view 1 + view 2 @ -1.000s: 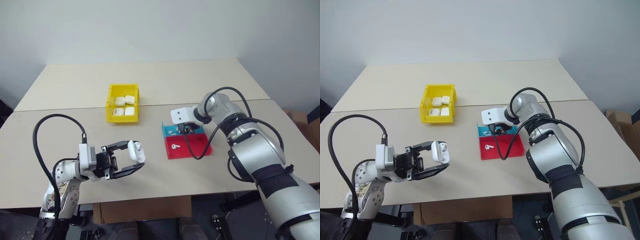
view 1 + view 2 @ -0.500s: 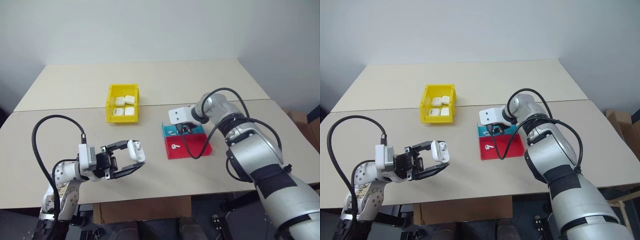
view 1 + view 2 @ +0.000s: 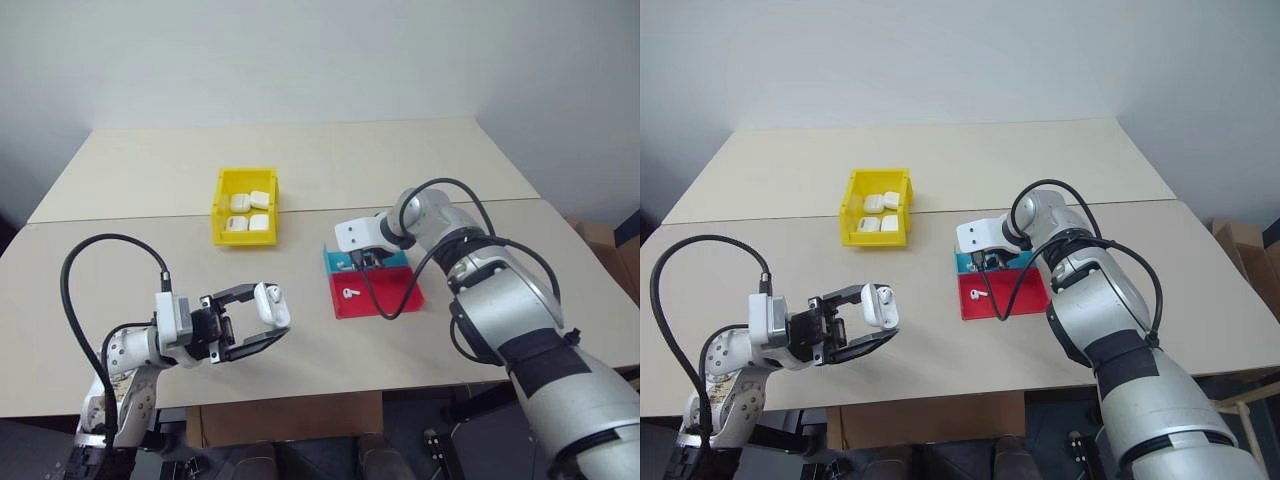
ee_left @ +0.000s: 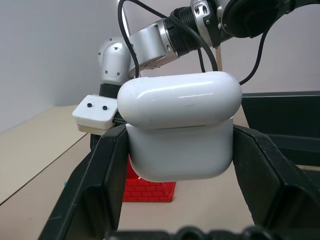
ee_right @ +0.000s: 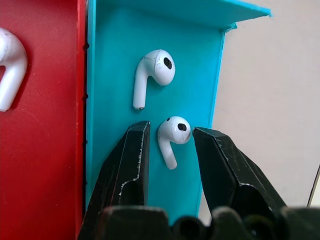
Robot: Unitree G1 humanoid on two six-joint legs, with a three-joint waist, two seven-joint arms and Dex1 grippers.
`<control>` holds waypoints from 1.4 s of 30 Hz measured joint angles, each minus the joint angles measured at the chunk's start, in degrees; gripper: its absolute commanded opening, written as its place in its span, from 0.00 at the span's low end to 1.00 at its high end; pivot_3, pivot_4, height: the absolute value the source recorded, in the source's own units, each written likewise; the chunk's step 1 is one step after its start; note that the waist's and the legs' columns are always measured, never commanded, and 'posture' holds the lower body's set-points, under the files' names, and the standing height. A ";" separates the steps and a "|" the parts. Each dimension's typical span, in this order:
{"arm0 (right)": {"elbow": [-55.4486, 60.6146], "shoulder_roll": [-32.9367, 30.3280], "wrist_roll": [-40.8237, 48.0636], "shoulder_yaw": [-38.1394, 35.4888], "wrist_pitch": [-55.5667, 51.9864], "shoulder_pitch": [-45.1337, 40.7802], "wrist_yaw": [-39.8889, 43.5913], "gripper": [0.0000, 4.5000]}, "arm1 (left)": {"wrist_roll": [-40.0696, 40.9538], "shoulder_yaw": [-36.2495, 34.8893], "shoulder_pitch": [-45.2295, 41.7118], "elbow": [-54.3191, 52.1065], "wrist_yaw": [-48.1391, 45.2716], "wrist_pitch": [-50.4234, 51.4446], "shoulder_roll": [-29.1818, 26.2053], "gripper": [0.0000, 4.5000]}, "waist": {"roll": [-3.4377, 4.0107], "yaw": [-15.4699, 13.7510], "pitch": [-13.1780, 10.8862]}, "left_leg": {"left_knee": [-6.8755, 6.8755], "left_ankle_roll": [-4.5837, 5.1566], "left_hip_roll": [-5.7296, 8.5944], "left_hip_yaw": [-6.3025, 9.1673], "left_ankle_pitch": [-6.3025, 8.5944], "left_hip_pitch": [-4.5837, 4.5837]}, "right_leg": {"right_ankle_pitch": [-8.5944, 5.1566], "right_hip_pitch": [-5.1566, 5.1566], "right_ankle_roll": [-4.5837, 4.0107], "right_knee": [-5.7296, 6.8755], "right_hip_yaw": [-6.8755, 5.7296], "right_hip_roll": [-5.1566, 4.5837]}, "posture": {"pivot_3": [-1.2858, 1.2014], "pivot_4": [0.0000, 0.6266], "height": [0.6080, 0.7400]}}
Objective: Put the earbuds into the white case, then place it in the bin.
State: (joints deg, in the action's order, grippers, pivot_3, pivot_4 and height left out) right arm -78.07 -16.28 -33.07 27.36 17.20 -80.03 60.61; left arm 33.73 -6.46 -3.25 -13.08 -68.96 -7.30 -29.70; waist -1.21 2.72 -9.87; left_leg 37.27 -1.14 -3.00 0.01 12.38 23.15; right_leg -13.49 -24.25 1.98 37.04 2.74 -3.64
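Observation:
The white case (image 3: 270, 303) hangs above the table's near left part, lid open, with my left gripper (image 3: 264, 318) shut on it; up close, black fingers (image 4: 107, 175) press the case (image 4: 180, 100) on both sides. My right gripper (image 5: 172, 131) is open and reaches down into the teal half of the tray (image 5: 110, 60). Its fingers stand on either side of one of the earbuds (image 5: 176, 129), with narrow gaps. A second earbud (image 5: 152, 75) lies just beyond on the teal. A third (image 3: 348, 293) rests on the red half. The yellow bin (image 3: 243, 238) stands at centre left.
Several white cases (image 3: 250, 211) lie inside the bin. The red-and-teal tray (image 3: 398, 296) sits right of centre, with my right arm's black cable (image 3: 375, 300) looping over it. A seam runs across the table behind the tray.

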 measured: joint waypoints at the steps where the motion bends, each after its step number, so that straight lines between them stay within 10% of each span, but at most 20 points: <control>1: -0.03 0.00 0.01 0.02 -0.05 0.00 0.00 0.40 | 0.00 0.00 0.01 -0.01 0.07 0.00 -0.04 0.63 | 0.00 0.00 0.00 | 0.00 0.00 0.00 0.00 0.00 0.00 | 0.00 0.00 0.00 0.00 0.00 0.00 | 0.52 0.24 1.00; 10: -0.03 0.04 0.02 0.02 -0.26 0.00 -0.11 0.40 | -0.06 -0.01 0.08 -0.52 0.58 0.00 -0.17 0.63 | 0.00 -0.01 0.00 | 0.00 0.00 0.00 0.00 0.00 0.00 | 0.00 0.00 0.00 0.00 0.00 0.00 | 0.52 0.24 1.00; 15: -0.07 0.05 -0.03 0.22 -0.26 0.03 -0.70 0.15 | -0.10 0.00 0.09 -0.55 0.74 -0.01 -0.17 0.63 | 0.00 0.00 0.00 | 0.00 0.00 0.00 0.00 0.00 0.00 | 0.00 0.00 0.00 0.00 0.00 0.00 | 0.52 0.24 1.00; 42: 0.05 -1.59 2.74 -2.02 -0.27 -0.21 -0.40 0.15 | -0.10 -0.02 -1.05 -0.74 0.95 0.00 -0.31 0.63 | 0.00 -0.12 0.00 | 0.00 0.00 0.00 0.00 0.00 0.00 | 0.00 0.01 0.00 0.00 0.00 0.00 | 0.52 0.24 1.00</control>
State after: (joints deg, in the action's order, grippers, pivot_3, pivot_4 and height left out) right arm -78.02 -17.86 -30.33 25.34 16.93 -80.24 60.21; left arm 33.63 -6.48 -4.31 -13.82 -68.01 -7.30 -30.01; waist -1.21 2.61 -9.87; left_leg 37.27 -1.14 -2.99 0.01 12.38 23.16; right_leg -13.48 -24.24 1.97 37.04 2.74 -3.64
